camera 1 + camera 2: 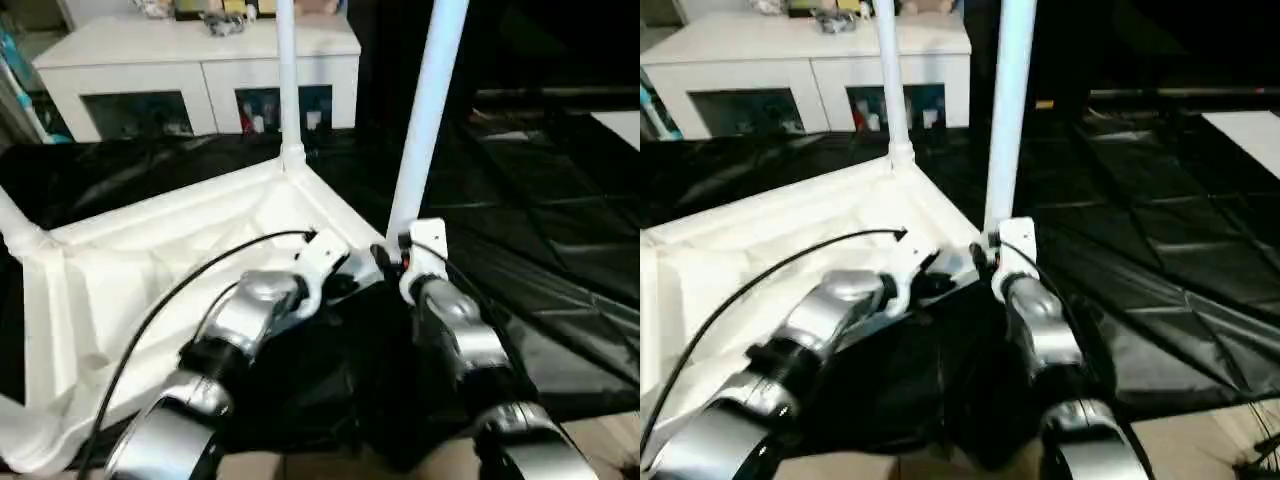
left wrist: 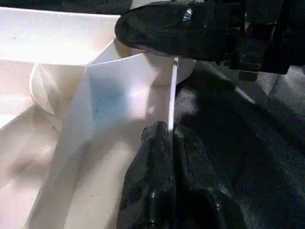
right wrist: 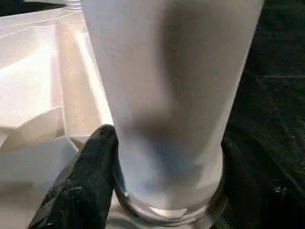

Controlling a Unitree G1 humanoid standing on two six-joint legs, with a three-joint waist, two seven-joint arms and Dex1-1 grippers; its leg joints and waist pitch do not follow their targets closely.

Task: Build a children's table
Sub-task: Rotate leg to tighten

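Jaws first, left to right: left gripper (image 2: 169, 143) pinched shut on the thin side wall of the tabletop (image 1: 150, 270), at the rim just by the near corner socket (image 3: 167, 210); right gripper (image 3: 164, 157) jaws spread about the base of the near leg (image 1: 425, 120), one black finger (image 3: 83, 186) against the tube right above the socket.

Handling, judged: hollow moulded plastic, so light and fairly stiff, but the rim wall is thin and may flex under a pinch. Smooth tapered tube looks slippery; best taken low, near the socket, where it is thickest and leverage on the joint is least. A long upright leg will lever hard if pushed high up.

Looks: all white, top lying upside down on black sheeting (image 1: 560, 250) on the floor, ribbed underside up. Far leg (image 1: 287, 80) upright in its corner; near leg upright at the corner between the grippers. White cabinet (image 1: 200, 60) behind.
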